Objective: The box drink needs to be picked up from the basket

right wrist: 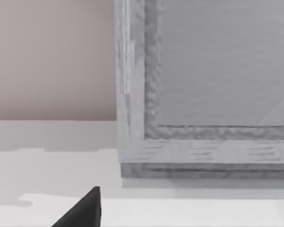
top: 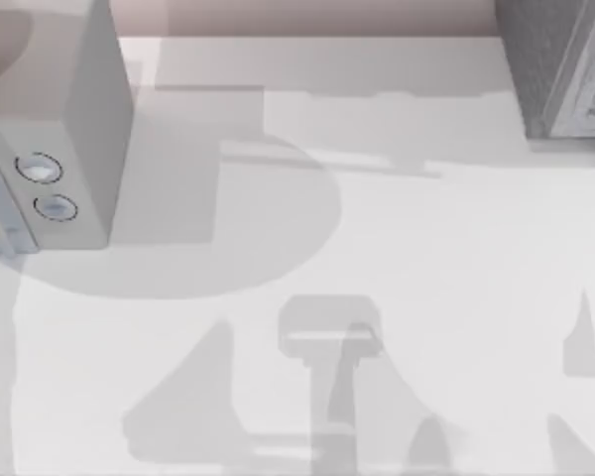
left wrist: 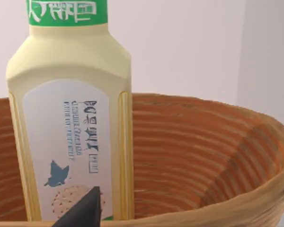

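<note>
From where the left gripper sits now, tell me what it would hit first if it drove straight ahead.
Most likely the box drink, standing upright inside the basket, right in front of the left wrist view. The basket's near rim lies low in that line, so depth is uncertain.

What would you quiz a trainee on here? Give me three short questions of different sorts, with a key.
1. True or false: the box drink stands upright inside the basket.
2. The band at the drink's top is: A red, B green, C black.
3. Fill in: the appliance at the top view's left has ___ round knobs on its front.

Key
1. True. The left gripper is close in front of it, at the basket's near rim.
2. B.
3. Two. The right gripper is low over the table, facing the grey cabinet.
</note>
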`<state>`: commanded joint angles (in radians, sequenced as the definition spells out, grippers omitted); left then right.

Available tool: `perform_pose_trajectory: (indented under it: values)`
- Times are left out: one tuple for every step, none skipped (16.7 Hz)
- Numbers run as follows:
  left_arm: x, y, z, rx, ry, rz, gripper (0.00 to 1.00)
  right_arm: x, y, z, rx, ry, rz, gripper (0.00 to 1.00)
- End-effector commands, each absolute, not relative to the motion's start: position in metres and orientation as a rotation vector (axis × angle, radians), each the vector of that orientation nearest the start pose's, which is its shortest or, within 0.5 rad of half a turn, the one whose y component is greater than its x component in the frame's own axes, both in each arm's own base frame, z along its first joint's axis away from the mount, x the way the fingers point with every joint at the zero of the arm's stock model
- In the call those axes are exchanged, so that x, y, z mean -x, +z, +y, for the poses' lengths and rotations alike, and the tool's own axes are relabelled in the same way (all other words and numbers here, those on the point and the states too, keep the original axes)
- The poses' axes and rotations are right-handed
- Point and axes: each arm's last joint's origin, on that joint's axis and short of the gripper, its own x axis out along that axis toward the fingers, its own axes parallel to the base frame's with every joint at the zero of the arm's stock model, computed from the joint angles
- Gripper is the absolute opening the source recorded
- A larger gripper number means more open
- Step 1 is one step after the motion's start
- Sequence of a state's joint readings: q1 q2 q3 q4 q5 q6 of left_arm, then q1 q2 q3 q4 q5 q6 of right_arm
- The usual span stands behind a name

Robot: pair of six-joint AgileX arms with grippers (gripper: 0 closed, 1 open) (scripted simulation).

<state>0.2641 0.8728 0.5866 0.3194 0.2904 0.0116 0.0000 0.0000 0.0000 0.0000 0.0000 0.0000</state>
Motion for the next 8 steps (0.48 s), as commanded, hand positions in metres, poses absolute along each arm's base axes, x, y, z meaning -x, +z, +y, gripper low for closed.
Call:
perform_pose_trajectory:
  values:
    - [-0.213,0.298,0.054,-0.009,-0.02,-0.034,1.0,-0.106,0.16,-0.001,0.0,0.0,0.0,1.0]
    - [-0.226,0.302,0.062,-0.008,-0.02,-0.03,1.0,-0.106,0.16,-0.001,0.0,0.0,0.0,1.0]
    - [-0.238,0.303,0.07,-0.007,-0.019,-0.026,1.0,-0.106,0.16,-0.001,0.0,0.0,0.0,1.0]
    - [-0.249,0.303,0.078,-0.006,-0.019,-0.02,1.0,-0.106,0.16,-0.001,0.0,0.0,0.0,1.0]
    - [-0.26,0.303,0.086,-0.004,-0.018,-0.014,1.0,-0.106,0.16,-0.001,0.0,0.0,0.0,1.0]
    - [-0.269,0.301,0.094,-0.002,-0.017,-0.008,1.0,-0.106,0.16,-0.001,0.0,0.0,0.0,1.0]
    - [-0.276,0.3,0.1,-0.001,-0.017,-0.002,1.0,-0.106,0.16,-0.001,0.0,0.0,0.0,1.0]
    - [-0.282,0.298,0.106,0.001,-0.016,0.003,1.0,-0.106,0.16,-0.001,0.0,0.0,0.0,1.0]
